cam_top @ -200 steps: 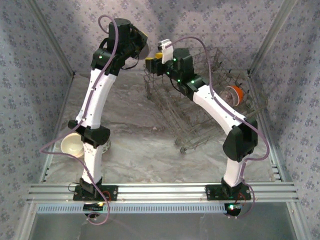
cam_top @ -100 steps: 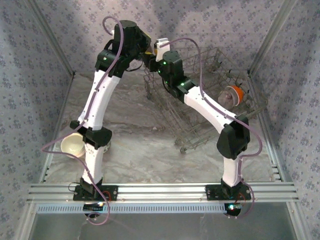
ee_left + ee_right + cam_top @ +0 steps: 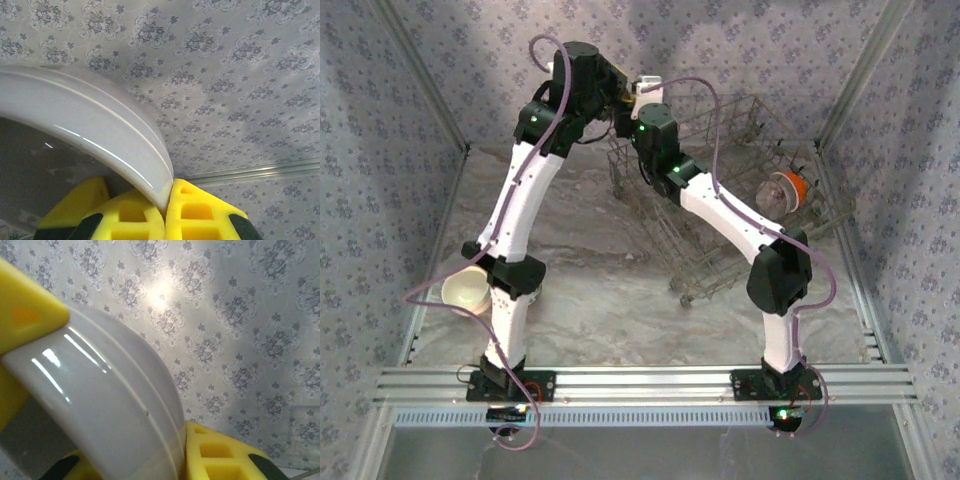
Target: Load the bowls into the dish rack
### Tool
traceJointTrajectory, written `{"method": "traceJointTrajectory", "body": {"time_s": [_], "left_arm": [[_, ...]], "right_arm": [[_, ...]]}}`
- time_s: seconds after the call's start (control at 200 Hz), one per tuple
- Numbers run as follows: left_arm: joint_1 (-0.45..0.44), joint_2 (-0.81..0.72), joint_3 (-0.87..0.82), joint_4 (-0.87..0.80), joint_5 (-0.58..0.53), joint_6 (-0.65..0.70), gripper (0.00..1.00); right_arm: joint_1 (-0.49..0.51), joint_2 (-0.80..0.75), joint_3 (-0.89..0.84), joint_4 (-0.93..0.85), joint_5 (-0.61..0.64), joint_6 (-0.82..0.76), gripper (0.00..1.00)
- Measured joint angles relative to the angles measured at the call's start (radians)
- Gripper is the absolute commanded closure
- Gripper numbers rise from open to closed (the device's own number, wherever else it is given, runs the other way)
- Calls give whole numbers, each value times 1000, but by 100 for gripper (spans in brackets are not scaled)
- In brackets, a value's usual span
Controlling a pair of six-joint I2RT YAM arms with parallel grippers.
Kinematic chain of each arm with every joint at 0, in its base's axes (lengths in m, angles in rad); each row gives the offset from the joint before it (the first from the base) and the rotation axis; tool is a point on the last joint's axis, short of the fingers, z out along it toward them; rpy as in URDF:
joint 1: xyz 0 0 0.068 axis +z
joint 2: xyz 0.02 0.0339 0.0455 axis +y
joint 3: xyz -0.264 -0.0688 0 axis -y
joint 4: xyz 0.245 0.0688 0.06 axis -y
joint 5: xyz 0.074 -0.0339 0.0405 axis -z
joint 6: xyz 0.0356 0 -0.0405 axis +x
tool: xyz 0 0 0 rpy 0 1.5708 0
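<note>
Tilting grey bowl (image 3: 90, 125), rim between jaws

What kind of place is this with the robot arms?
Probably a robot test booth, not a real kitchen: patterned wallpaper walls box in a marble-look table, a metal rail holds the arms' bases, and a wire dish rack sits on it.

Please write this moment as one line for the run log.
left claw: shut on pale grey bowl rim | right claw: closing on same bowl | dish rack: orange bowl inside | table: cream bowl, left side
</note>
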Motion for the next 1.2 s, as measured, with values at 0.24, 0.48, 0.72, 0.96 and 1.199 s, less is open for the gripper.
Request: {"method": "traceJointTrajectory", "body": {"time_s": [0.24, 0.48, 0.72, 0.96, 1.199], "left_arm": [[-3, 0, 0, 11, -14, -20, 100], [-5, 0, -1, 13, -17, 2, 57], [-7, 0, -3, 21, -11, 47, 46], [-8, -7, -3, 59, -8, 153, 40], [-3, -51, -12, 63, -5, 354, 34]], "right_arm": [[5, 18, 29, -1, 29, 10, 100], [3, 40, 69, -31, 59, -2, 100], [-11, 63, 138, -178, 79, -5, 100], [-92, 63, 159, -346, 112, 9, 100], [-227, 60, 253, -606, 169, -90, 100]]}}
